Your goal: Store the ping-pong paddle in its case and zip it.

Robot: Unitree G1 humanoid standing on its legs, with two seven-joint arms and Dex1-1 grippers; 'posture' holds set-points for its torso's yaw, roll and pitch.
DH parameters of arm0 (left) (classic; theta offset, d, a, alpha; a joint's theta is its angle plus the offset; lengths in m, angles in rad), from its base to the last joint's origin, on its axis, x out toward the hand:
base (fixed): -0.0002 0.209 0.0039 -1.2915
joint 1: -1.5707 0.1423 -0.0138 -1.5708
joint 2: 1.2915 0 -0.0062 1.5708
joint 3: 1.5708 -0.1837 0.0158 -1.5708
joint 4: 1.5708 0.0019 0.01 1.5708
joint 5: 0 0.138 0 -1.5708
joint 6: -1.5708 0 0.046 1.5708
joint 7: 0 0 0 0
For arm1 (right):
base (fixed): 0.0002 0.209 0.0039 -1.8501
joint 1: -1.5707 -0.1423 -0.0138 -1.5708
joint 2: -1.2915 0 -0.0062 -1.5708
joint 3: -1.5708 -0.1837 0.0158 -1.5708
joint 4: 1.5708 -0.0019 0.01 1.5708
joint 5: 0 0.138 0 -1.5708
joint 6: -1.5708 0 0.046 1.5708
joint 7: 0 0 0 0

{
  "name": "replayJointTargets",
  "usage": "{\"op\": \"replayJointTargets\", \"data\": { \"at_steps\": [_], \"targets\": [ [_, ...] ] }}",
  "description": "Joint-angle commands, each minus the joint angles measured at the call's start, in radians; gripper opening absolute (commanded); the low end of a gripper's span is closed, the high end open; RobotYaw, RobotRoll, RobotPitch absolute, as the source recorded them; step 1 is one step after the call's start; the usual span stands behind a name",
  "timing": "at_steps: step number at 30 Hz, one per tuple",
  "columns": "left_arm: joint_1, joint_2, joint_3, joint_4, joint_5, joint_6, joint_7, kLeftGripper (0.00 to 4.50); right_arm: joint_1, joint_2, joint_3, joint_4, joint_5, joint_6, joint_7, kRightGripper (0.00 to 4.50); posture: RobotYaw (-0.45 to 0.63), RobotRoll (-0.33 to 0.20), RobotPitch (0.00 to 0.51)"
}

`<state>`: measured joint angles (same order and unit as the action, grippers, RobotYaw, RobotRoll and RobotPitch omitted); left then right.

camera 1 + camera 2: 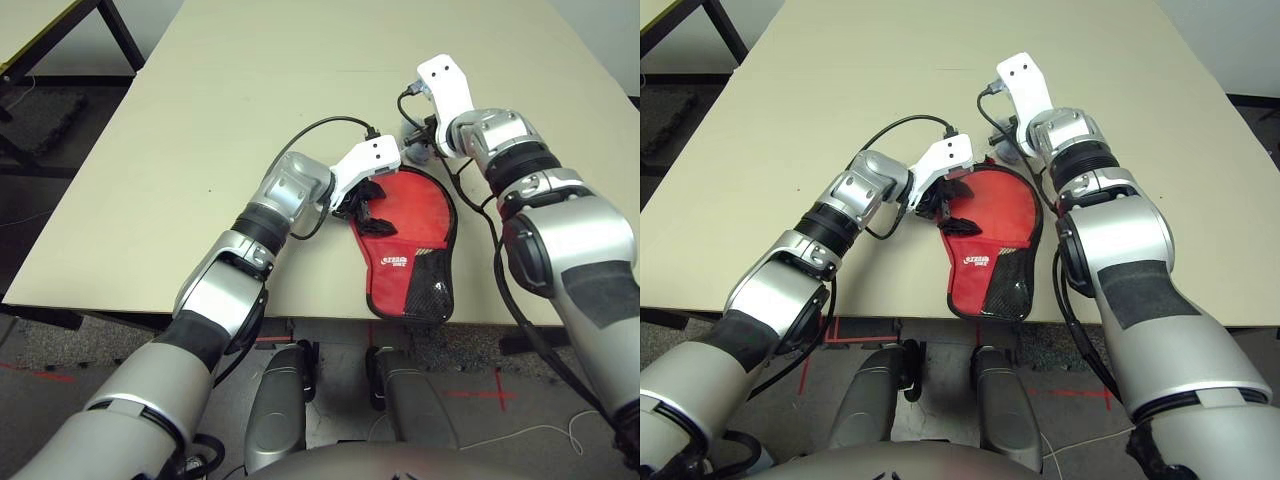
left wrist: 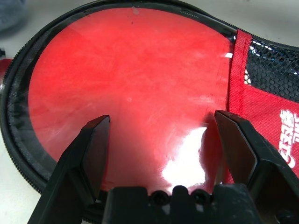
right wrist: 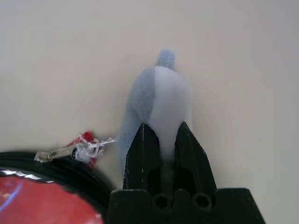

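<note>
The red case [image 1: 400,220] lay right of centre on the surface [image 1: 260,90]; the left tool [image 2: 162,116] had its fingers apart over it; the right tool [image 3: 162,126], upper right, was clamped on the blue-and-white plush [image 3: 161,93]

On the pale table [image 1: 270,80] before me lies the red case [image 1: 398,215], and beyond its rounded end what seems a blue-and-white plush toy [image 3: 161,100].
</note>
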<state>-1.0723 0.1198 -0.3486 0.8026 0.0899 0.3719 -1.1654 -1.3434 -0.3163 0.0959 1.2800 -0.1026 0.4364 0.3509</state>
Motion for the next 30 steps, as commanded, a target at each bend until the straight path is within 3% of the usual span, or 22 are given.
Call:
{"op": "replayJointTargets", "data": {
  "at_steps": [1, 15, 18, 24, 30],
  "targets": [
    [0.020, -0.014, -0.032, 0.036, 0.019, 0.034, -0.002, 4.50, 0.034, -0.048, -0.002, 0.008, -0.031, -0.022, -0.041, 0.01, -0.06, 0.000, 0.165],
    [0.020, -0.016, -0.041, 0.038, 0.019, 0.036, -0.012, 4.50, 0.137, -0.198, 0.062, -0.129, -0.106, 0.044, 0.055, 0.01, -0.09, 0.000, 0.172],
    [0.019, -0.017, -0.039, 0.040, 0.017, 0.034, -0.010, 4.50, 0.219, -0.260, 0.086, -0.327, -0.114, 0.163, 0.151, 0.01, -0.10, 0.000, 0.175],
    [0.019, -0.016, -0.038, 0.048, 0.017, 0.027, -0.010, 4.50, 0.503, -0.433, 0.096, -0.962, -0.074, 0.542, 0.337, 0.01, -0.11, 0.000, 0.175],
    [0.016, -0.019, -0.039, 0.072, 0.019, 0.009, -0.010, 4.50, 0.694, -0.612, 0.096, -1.447, 0.053, 0.841, 0.486, 0.01, -0.13, 0.000, 0.179]
  ]
}}
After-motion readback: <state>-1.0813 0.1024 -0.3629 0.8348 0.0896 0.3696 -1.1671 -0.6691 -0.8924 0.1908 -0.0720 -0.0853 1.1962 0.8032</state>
